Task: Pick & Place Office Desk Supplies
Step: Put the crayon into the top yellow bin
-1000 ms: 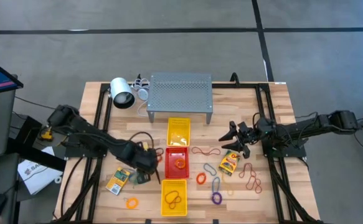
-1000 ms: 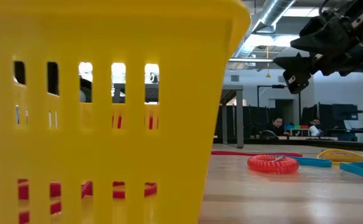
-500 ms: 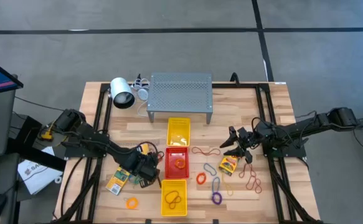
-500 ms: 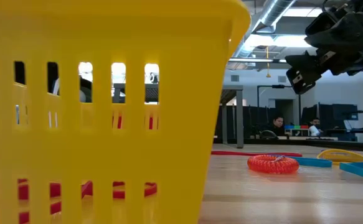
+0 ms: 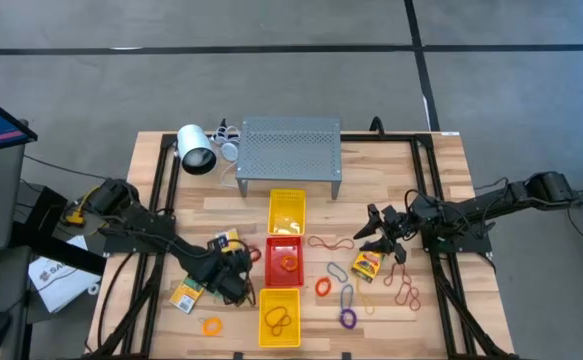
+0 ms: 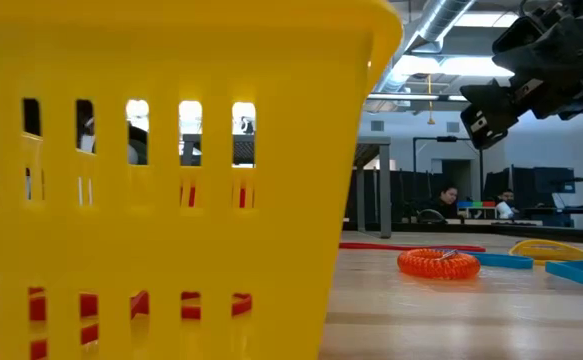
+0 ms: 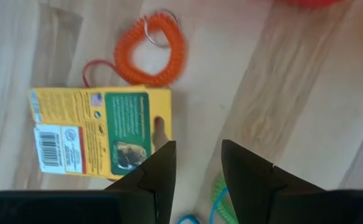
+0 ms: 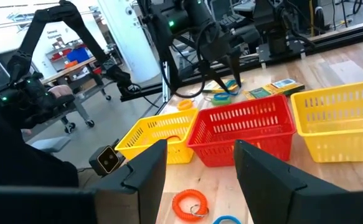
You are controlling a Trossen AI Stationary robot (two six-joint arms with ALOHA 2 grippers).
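Just beside your left gripper (image 7: 197,165), whose jaws stand parted and empty, you see the yellow card packet (image 7: 100,132) lying flat.

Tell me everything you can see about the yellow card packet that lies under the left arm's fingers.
The yellow card packet is a flat rectangle of printed card, with a green panel showing a small picture, and a white barcode label at one end. It lies flat on the wooden table, left of the trays in the high view. An orange coil ring lies close beside one long edge. The left gripper hovers open at its edge, holding nothing.
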